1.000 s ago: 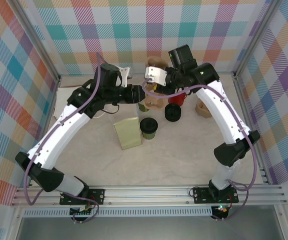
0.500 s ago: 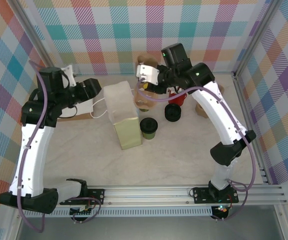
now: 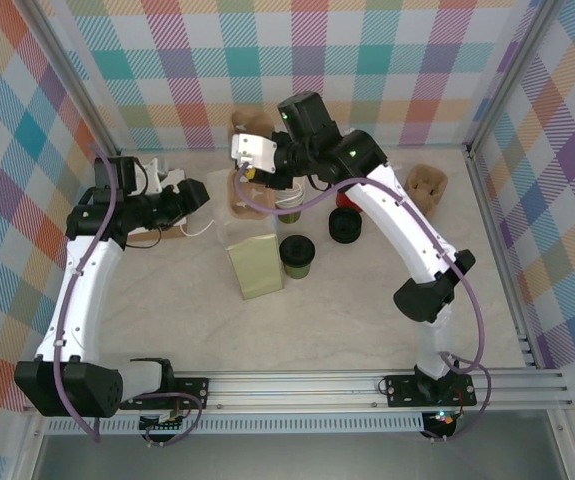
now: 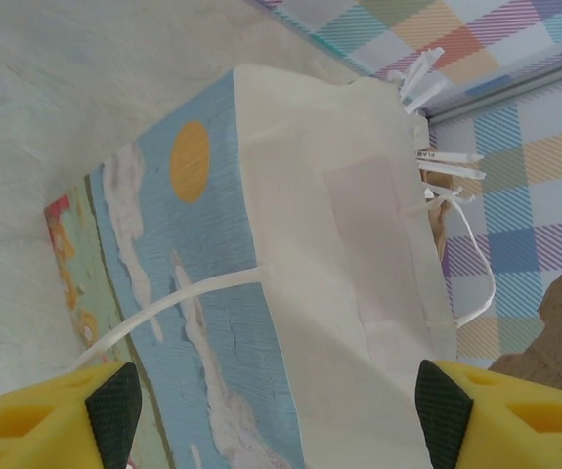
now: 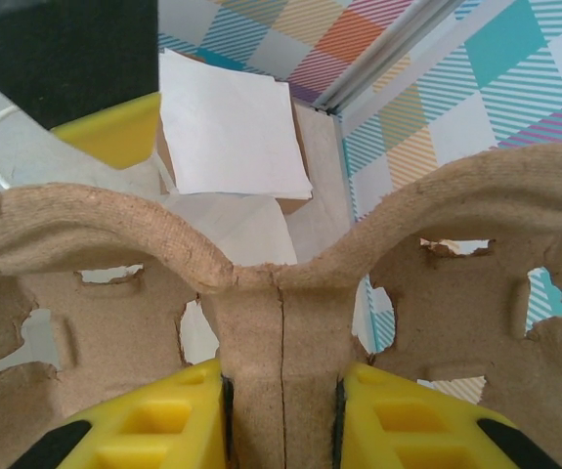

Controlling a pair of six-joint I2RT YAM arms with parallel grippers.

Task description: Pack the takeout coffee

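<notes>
Since a second ago the left arm has drawn back from the middle of the table to the left side and its jaws have widened. Meanwhile the right arm has swung its load leftward along the top of the overhead frame.

The right gripper (image 5: 281,415) is pinched tight on the thin middle spine of a cardboard cup carrier (image 5: 281,293). One yellow finger presses on each side of the spine, and the carrier's two humps rise to either side across the wrist picture. From above, that gripper sits upper centre, with the carrier hanging over the far end of the gift bag (image 3: 255,268).

The left gripper (image 4: 279,410) stands spread wide with nothing clamped. Its black pads (image 4: 114,401) are at the two bottom corners of its wrist picture. Ahead of them is the bag, showing a white side, a blue panel with an orange sun and white clouds, and a white ribbon handle.

The takeout coffee (image 3: 297,255) stands upright on the table (image 3: 367,320) at the centre of the overhead frame. Its black lid is on, and it is just beside the right of the bag's olive face, with no jaw on it. A stack of black lids (image 3: 345,226) lies up and to its right. A second carrier (image 3: 427,185) rests near the right wall, well apart.
</notes>
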